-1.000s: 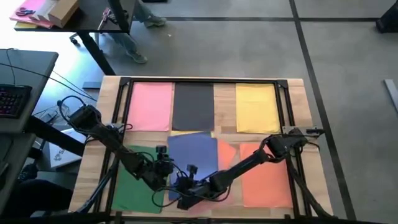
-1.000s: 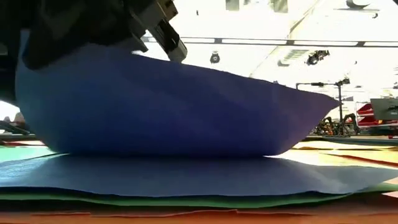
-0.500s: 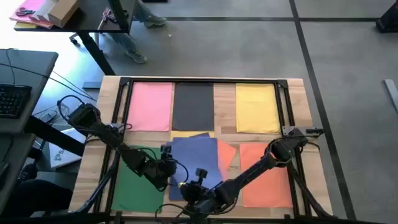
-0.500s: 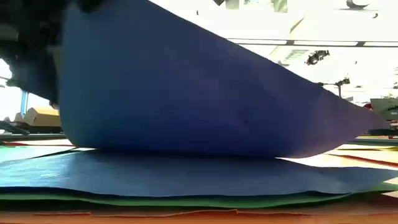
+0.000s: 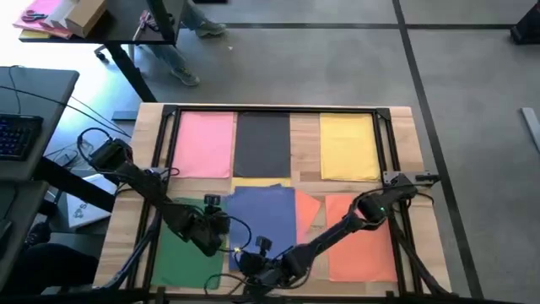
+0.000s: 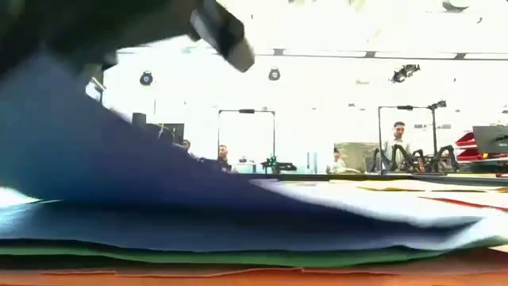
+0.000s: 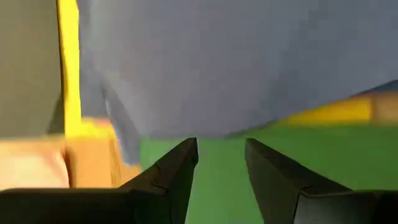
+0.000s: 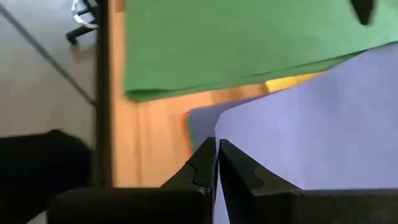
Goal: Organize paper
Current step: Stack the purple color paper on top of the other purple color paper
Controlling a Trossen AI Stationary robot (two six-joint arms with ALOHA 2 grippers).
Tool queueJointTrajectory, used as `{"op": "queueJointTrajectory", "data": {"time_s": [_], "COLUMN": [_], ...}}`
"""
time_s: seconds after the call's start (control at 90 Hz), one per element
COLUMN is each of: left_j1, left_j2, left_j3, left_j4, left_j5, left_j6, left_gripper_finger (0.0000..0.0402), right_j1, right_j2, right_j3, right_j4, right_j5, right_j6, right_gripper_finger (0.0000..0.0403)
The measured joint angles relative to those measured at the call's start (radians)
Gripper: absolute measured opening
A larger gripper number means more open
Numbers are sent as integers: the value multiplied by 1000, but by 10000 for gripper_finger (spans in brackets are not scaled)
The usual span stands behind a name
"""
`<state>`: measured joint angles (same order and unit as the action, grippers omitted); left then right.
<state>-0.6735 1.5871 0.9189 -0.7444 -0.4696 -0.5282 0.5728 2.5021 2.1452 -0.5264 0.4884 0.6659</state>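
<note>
Pinching the near edge of the blue sheet, your right gripper sits at the front of the table, its fingers pressed together on the paper (the right wrist view shows them meeting with the sheet's edge caught between). That blue sheet lies in the middle of the front row, its long axis running away from the gripper toward the dark grey sheet behind it, with the green sheet on one side and the orange sheet on the other. Your left gripper hovers just beside the blue sheet's left edge, over the green paper, fingers parted and holding nothing. The back row of pink sheet, grey and yellow sheet looks tidy. What the next move likely turns on is this: the sheet stretches straight ahead of the right gripper, so any pull or slide runs along its length, and the right arm, already gripping, is the one placed to square it up. Watch the yellow strip peeking out under its far edge.
</note>
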Motion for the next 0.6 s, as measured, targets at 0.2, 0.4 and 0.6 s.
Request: {"op": "queueJointTrajectory", "data": {"time_s": [0.2,0.4,0.6], "left_j1": [-3,-4,-10], "left_j2": [4,4,4], "left_j3": [-43,-43,-43], "left_j4": [57,215,238], "left_j5": [-11,20,36], "left_j6": [-36,14,6], "left_gripper_finger": [130,130,130], "right_j1": [-3,9,38], "right_j2": [-4,-11,-12], "right_j3": [2,78,172], "right_j4": [-38,-261,-527], "right_j5": [135,206,265], "right_j6": [7,107,218], "right_gripper_finger": [0,0,0]}}
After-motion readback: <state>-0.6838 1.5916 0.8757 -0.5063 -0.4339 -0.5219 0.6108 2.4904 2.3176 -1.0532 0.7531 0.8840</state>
